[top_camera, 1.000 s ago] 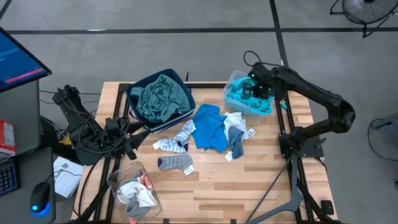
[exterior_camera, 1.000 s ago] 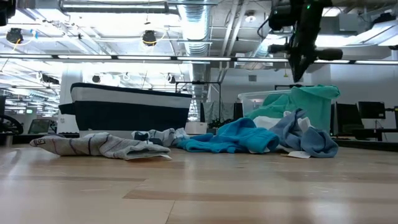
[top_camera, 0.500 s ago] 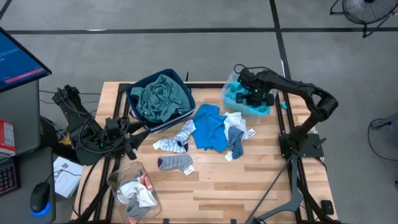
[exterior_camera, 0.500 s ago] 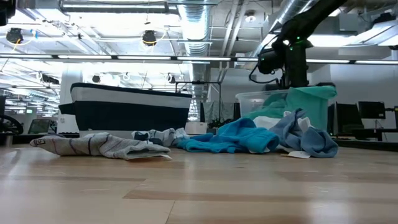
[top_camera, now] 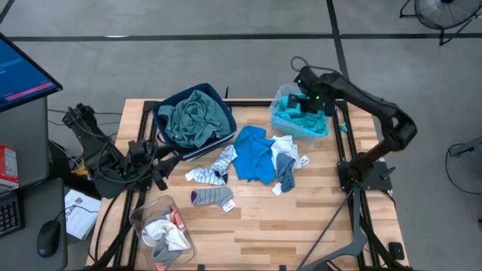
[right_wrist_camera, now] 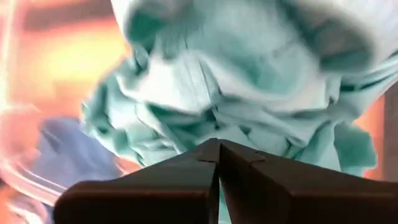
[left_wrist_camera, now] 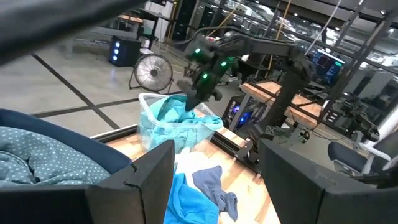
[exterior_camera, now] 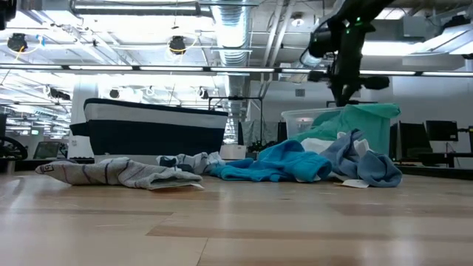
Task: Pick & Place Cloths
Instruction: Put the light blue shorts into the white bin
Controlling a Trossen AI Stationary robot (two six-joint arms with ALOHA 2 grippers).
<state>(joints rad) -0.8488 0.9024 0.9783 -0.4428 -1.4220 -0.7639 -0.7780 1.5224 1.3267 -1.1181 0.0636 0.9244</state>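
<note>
Butcher-block boards make up the table (top_camera: 316,203), which stands on a grey floor crossed by dark lines; the low view looks past it into a workshop of ducts and ceiling lights.

Much is only partly visible. A clear tub (top_camera: 282,98) at the table's far right corner is mostly covered by the turquoise top (top_camera: 301,122) heaped in it and by the right arm above. A 2nd clear tub (top_camera: 143,218) at the near left corner runs off the table edge, its white socks (top_camera: 167,235) and a coral scrap bunched together and hard to separate. The right wrist view is blurred, showing little beyond turquoise folds.

The right gripper (top_camera: 307,100) hangs just above the turquoise top, the arm reaching in from the right with its elbow bent well out to the side. Its jaws are pressed together with nothing between them. The left gripper (top_camera: 156,177) is held high at the table's left edge, beside the dark blue bin (top_camera: 220,94) holding the teal-green shirt (top_camera: 194,117); its jaws stand apart and empty.

A bright blue top (top_camera: 254,154) lies mid-table, with striped grey socks (top_camera: 215,169) just beside it.
</note>
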